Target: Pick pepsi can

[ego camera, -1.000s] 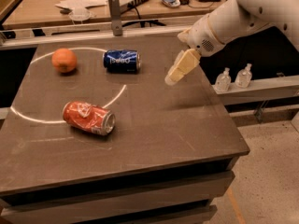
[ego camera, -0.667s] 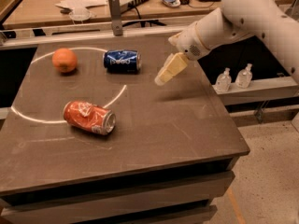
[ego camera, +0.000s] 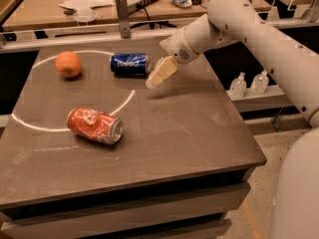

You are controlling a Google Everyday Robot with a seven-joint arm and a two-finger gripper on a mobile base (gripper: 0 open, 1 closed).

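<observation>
The pepsi can [ego camera: 129,64], dark blue with white lettering, lies on its side at the back of the dark table [ego camera: 189,128]. My gripper [ego camera: 154,81] hangs just right of the can and a little in front of it, above the table, not touching the can. Its tan fingers [ego camera: 162,71] point down and to the left. The white arm [ego camera: 239,19] reaches in from the upper right.
A dented red can [ego camera: 94,125] lies on its side at the front left. An orange fruit [ego camera: 68,64] sits at the back left. A white curved line [ego camera: 124,101] is painted on the table. Behind is a cluttered bench [ego camera: 99,4]; small bottles [ego camera: 249,83] stand at right.
The gripper has moved left toward the pepsi can, from the table's right part to just beside the can. The cans and the orange have not moved.
</observation>
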